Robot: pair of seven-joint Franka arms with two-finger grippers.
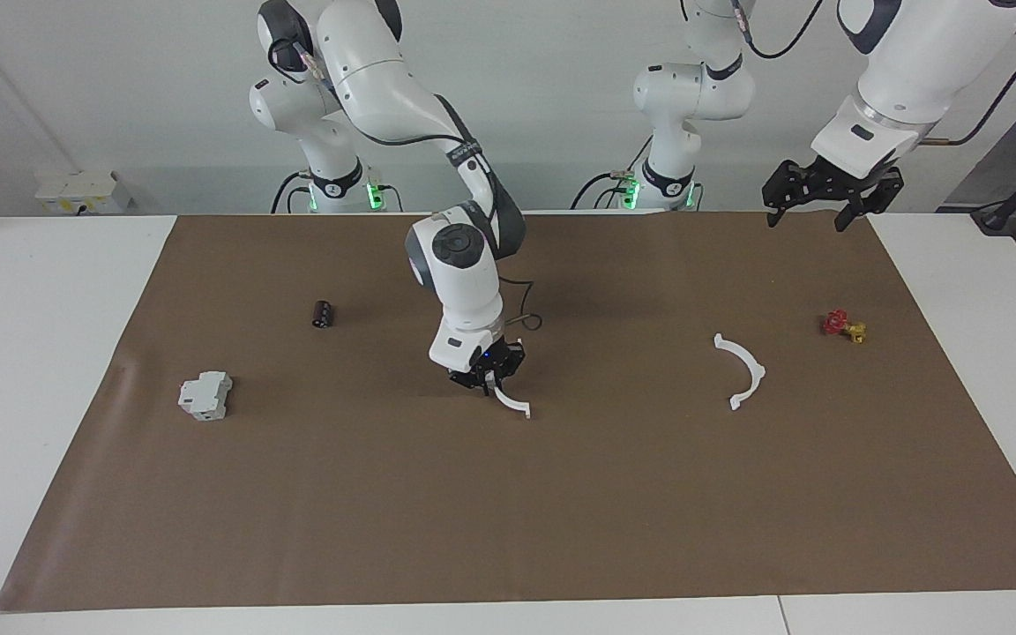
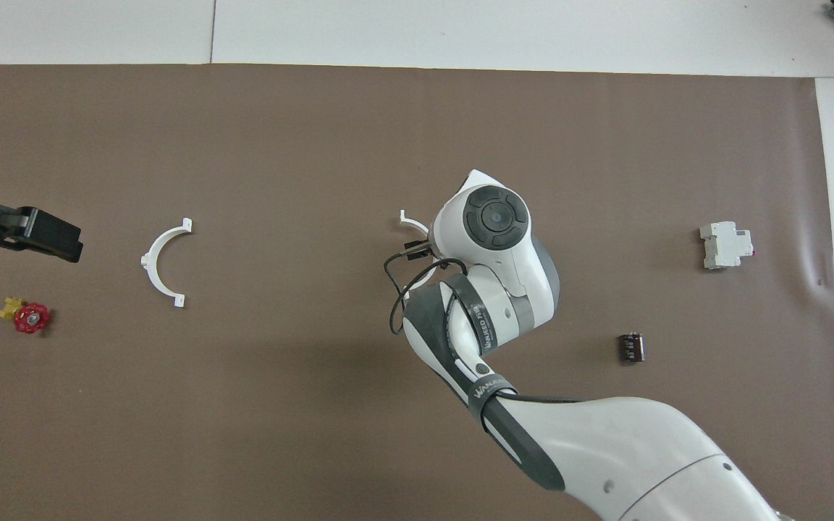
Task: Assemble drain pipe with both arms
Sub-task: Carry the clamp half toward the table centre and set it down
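Drain pipe halves (image 1: 744, 369), thin white arcs: one lies loose, right jaws (image 1: 492, 383) clamp the other (image 1: 513, 404); left jaws (image 1: 828, 201) spread.

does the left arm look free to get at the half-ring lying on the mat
Probably yes. The left gripper hangs open and empty toward its own end, nothing lies between it and the loose half-ring, and the right gripper holds the other half-ring mid-mat.
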